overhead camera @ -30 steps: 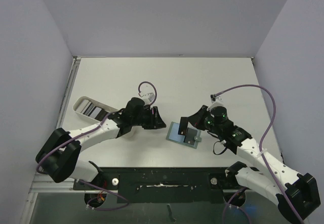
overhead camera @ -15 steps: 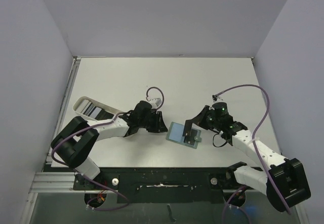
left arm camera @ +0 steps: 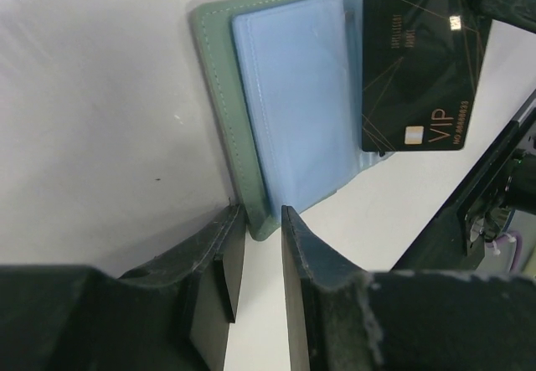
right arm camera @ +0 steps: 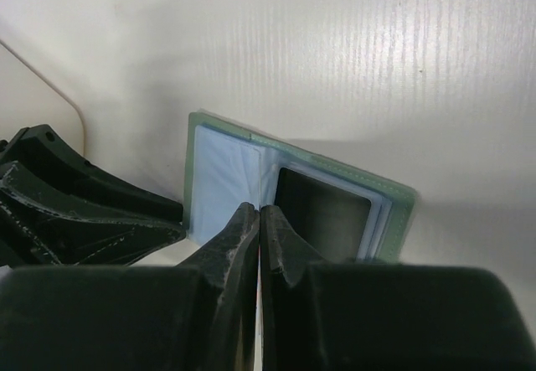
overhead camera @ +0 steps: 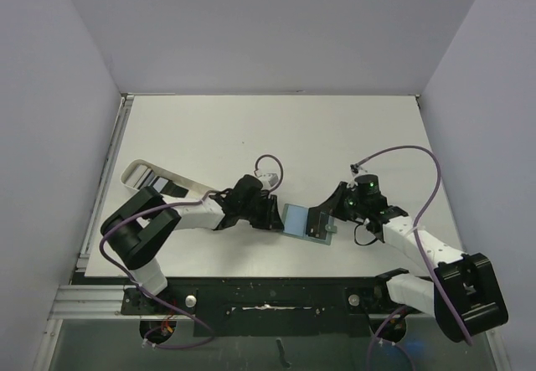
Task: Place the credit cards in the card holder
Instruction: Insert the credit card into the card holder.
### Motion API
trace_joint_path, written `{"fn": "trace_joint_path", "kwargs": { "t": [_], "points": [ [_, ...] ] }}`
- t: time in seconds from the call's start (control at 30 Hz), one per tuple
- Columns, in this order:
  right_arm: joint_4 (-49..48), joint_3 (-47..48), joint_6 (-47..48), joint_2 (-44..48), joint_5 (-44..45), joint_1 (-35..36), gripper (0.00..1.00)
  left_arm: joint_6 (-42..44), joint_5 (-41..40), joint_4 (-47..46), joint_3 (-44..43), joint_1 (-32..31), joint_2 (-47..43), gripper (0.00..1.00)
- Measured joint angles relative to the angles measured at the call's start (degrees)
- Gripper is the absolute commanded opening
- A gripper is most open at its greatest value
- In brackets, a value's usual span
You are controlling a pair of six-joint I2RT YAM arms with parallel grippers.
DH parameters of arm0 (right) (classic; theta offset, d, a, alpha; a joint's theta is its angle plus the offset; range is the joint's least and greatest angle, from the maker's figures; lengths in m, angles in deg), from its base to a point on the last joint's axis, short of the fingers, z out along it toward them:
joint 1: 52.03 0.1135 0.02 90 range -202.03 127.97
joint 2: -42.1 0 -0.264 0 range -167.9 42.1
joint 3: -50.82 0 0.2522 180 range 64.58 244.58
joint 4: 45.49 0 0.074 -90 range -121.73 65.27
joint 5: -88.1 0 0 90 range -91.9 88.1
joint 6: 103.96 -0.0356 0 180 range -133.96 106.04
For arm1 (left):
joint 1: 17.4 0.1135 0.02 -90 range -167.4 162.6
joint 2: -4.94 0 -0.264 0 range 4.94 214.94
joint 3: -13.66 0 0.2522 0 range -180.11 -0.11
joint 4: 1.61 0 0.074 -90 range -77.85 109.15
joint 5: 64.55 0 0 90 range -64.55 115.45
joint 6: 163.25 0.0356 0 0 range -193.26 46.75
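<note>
The card holder (overhead camera: pixel 293 218) (left arm camera: pixel 293 95) (right arm camera: pixel 222 178) lies open on the table, green rim around light blue pockets. A black credit card (overhead camera: pixel 318 220) (left arm camera: pixel 414 65) (right arm camera: pixel 322 212) marked VIP is held up on edge over its right half by my right gripper. My left gripper (overhead camera: pixel 275 213) (left arm camera: pixel 262 220) has its jaws narrowed onto the holder's near corner, which fills the gap between the tips. My right gripper (overhead camera: pixel 318 212) (right arm camera: pixel 260 212) is shut, its tips above the holder, pinching the card.
A white oblong tray (overhead camera: pixel 138 170) stands at the left of the table with more dark cards (overhead camera: pixel 172 188) in it. Purple cables loop above both wrists. Grey walls close in the table at the back and both sides.
My left arm has reached right to the card holder and its jaws have narrowed onto the corner. The right arm has stretched lower over the holder, still shut.
</note>
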Motion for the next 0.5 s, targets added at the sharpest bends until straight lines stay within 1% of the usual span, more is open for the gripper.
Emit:
{"fn": "trace_joint_path", "kwargs": {
  "t": [0.27,0.5],
  "points": [
    [-2.56,-2.21,2.32,-2.29,-0.74,-1.29,0.0,-3.06,-0.09,-3.08,1.62,-3.13,0.0,0.24],
    [-4.46,-3.37,3.82,-1.97,-1.14,-2.01,0.0,-4.26,-0.33,-3.41,1.73,-3.82,0.0,0.24]
  ]
}}
